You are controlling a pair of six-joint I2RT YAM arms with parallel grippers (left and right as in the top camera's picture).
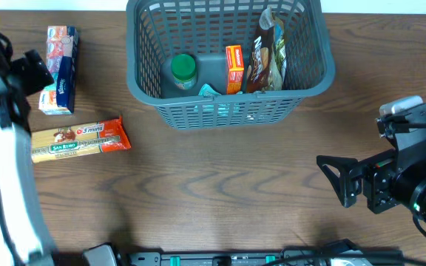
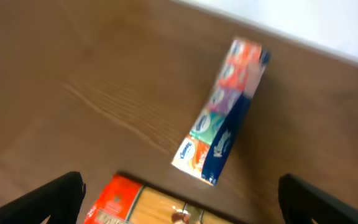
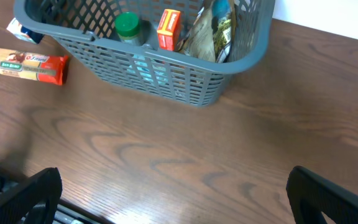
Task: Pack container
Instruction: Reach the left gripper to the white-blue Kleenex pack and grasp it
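The grey-blue basket (image 1: 228,103) stands at the back middle of the table; it also shows in the right wrist view (image 3: 166,68). In it are a green-lidded jar (image 1: 183,70), an orange box (image 1: 234,68) and a brown snack bag (image 1: 266,55). A tissue pack (image 1: 59,70) and a red-ended pasta packet (image 1: 80,140) lie on the table at the left. My left gripper (image 2: 182,202) is open and empty, near the tissue pack (image 2: 222,112). My right gripper (image 3: 179,193) is open and empty over bare table at the right.
A black and silver rail (image 1: 235,258) runs along the table's front edge. The white wall lies behind the table's back edge (image 3: 328,18).
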